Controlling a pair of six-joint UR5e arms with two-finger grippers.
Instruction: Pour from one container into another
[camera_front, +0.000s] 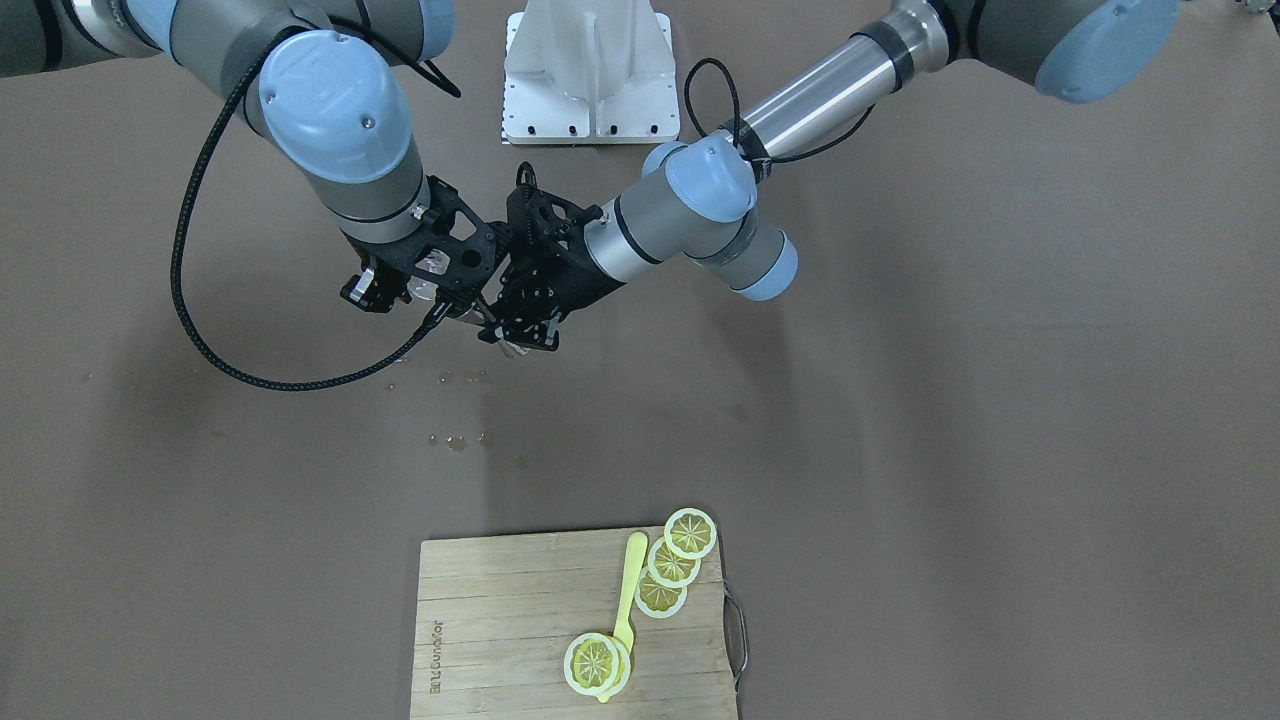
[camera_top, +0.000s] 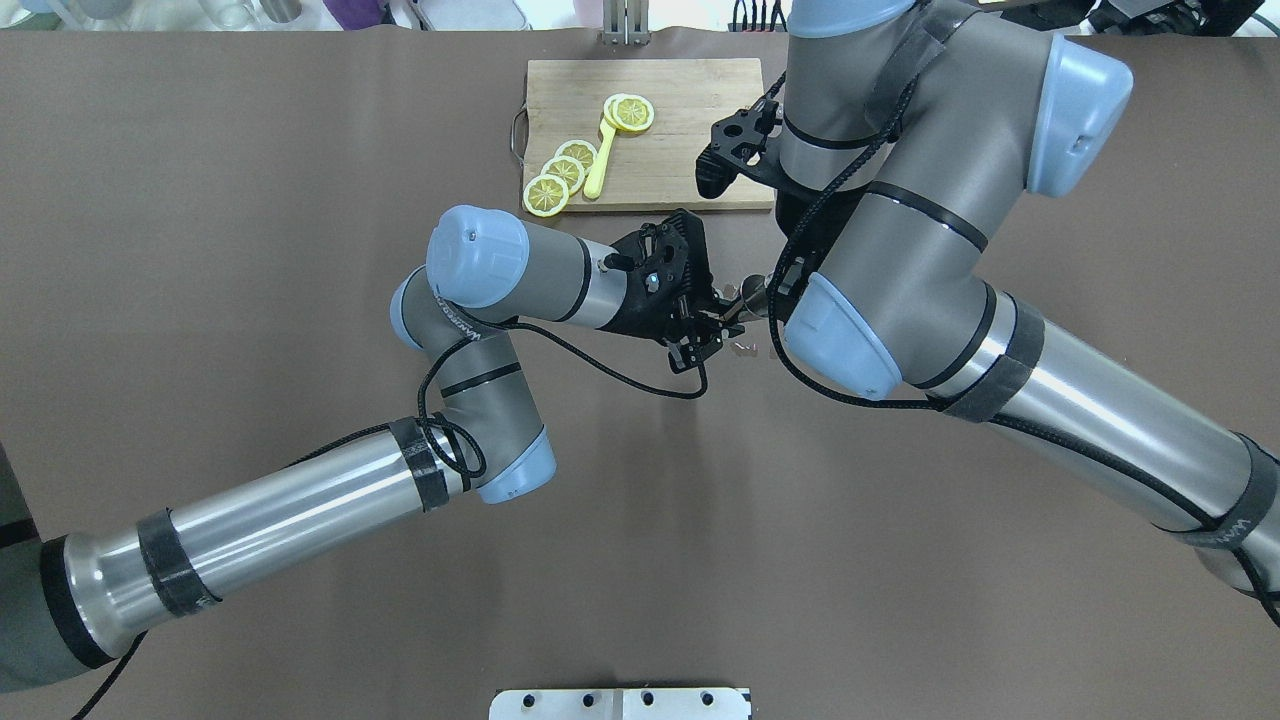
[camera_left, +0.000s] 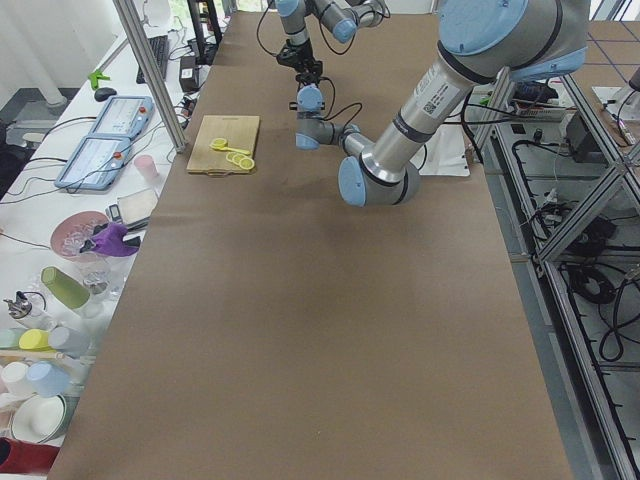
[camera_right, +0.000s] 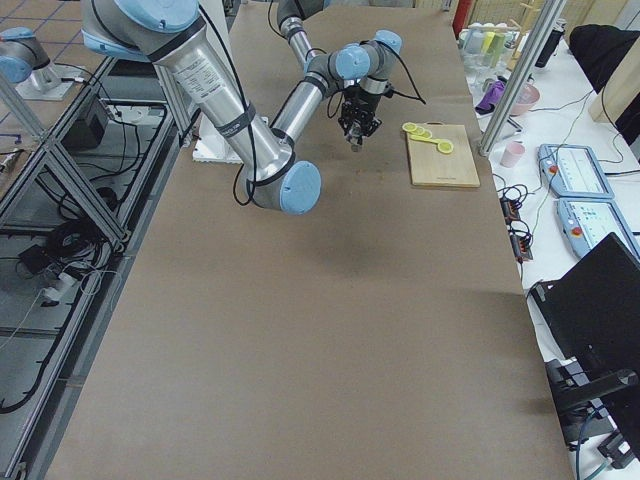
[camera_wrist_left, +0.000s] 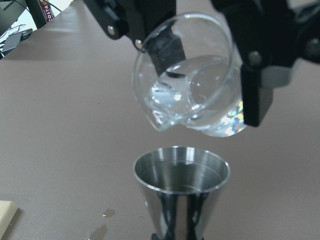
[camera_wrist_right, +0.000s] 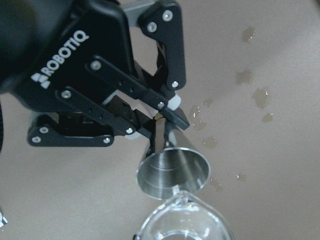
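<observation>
Two containers meet in the air above the middle of the table (camera_front: 1000, 400), between the robot's edge and the cutting board (camera_front: 500, 600) at the far edge. The left gripper (camera_wrist_right: 160, 131) has its fingers clamped on the narrow lower part of a steel cup (camera_wrist_right: 173, 172), holding it upright and clear of the table. The right gripper (camera_wrist_left: 207, 65) has its fingers clamped on either side of a glass beaker (camera_wrist_left: 187, 80). The beaker is tipped so that its spout hangs just above the cup's rim without touching it.

Clear water (camera_wrist_left: 200, 95) lies pooled low in the beaker, toward the spout. No stream shows between spout and cup, and the cup's inside looks like bare metal as far as the wrist views reach.

Progress, as judged: both vessels are lifted and lined up, and the beaker is tilted. The transfer itself, the levelling of the beaker and the setting down of both are left. Several drops (camera_wrist_right: 257, 96) wet the table beneath the cup, so some water lies outside both vessels.

On the board lie lemon slices (camera_front: 690, 532) and a yellow spoon (camera_front: 632, 580), well apart from the work.

Writing: "ROBOTIQ" in white capitals on the left gripper's black body. A printed brand runs along one edge of the board, too small to read with confidence.
</observation>
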